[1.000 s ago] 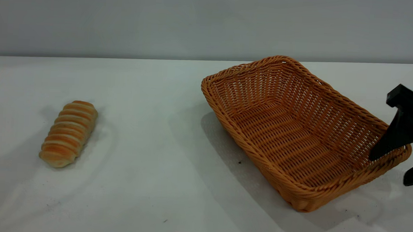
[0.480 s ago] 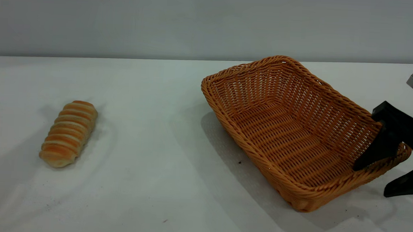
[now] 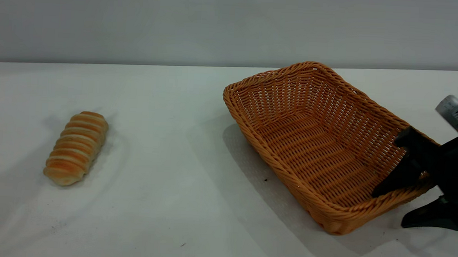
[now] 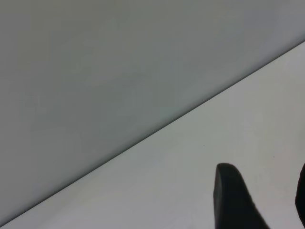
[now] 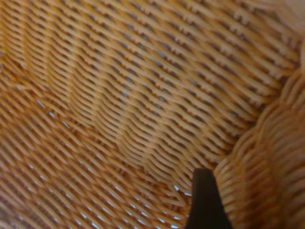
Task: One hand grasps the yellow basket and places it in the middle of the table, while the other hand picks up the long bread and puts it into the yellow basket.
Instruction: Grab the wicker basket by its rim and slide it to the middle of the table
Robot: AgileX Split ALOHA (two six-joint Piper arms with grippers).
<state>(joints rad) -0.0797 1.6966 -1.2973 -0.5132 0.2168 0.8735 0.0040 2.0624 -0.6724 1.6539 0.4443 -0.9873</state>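
Note:
The yellow basket stands right of the table's middle, nothing inside it. My right gripper is open and straddles the basket's right rim: one finger is inside against the sloped wall, the other is outside, low over the table. In the right wrist view the inner finger lies against the woven wall. The long bread lies alone at the left. My left gripper shows only in its wrist view, open over bare table, holding nothing.
The white table stretches between bread and basket, with a few dark specks. A grey wall runs behind the table's far edge. The right arm's grey cylinder sticks up at the right edge.
My right gripper has come in leftward and downward over the basket's right rim, its inner finger reaching deeper inside. Basket and bread have stayed put.

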